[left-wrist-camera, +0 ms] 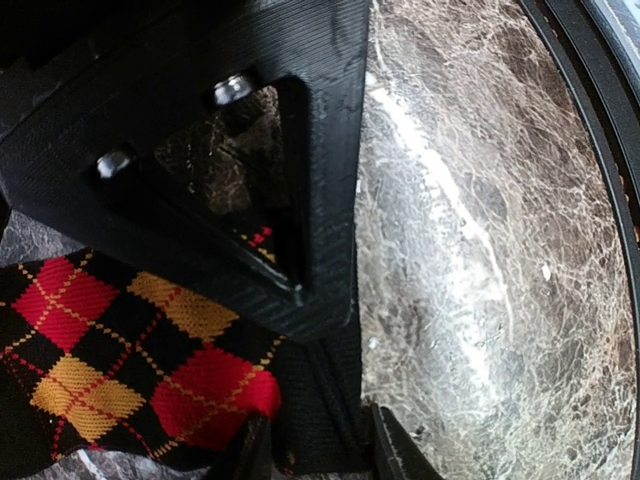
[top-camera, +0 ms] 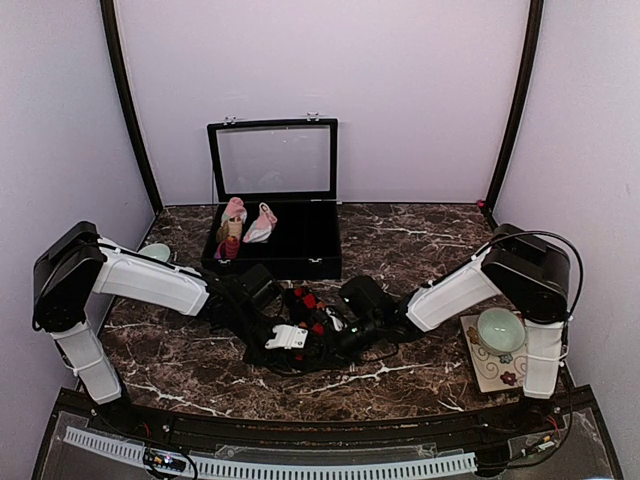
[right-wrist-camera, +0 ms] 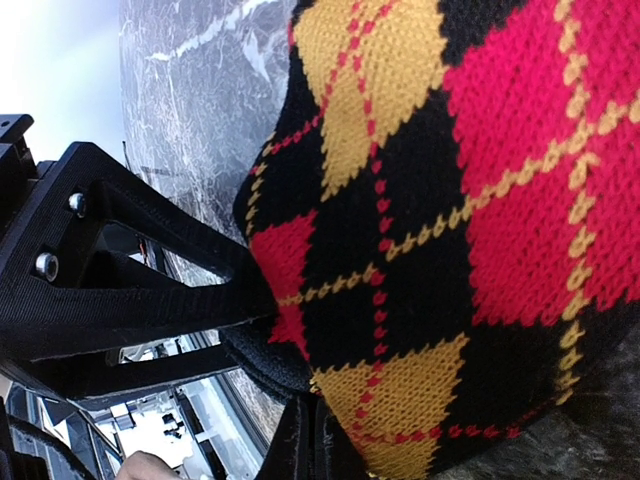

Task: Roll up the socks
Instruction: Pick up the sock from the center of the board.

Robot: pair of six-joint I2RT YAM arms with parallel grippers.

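Your black argyle fabric sock with red, orange and yellow diamonds (top-camera: pixel 309 303) is lying mid-table on the dark marble tabletop (top-camera: pixel 420 250), right between both arms. Your right gripper (right-wrist-camera: pixel 310 445) is clamped tight on the sock's edge. On your left gripper (left-wrist-camera: pixel 320 455) the fingertips sit a bit apart with black fabric between them, and honestly you can't tell from the wrist view whether it's pinching. The other one, the pink fabric sock (top-camera: pixel 262 225), is in the open black hinged case (top-camera: pixel 300 262) further back.
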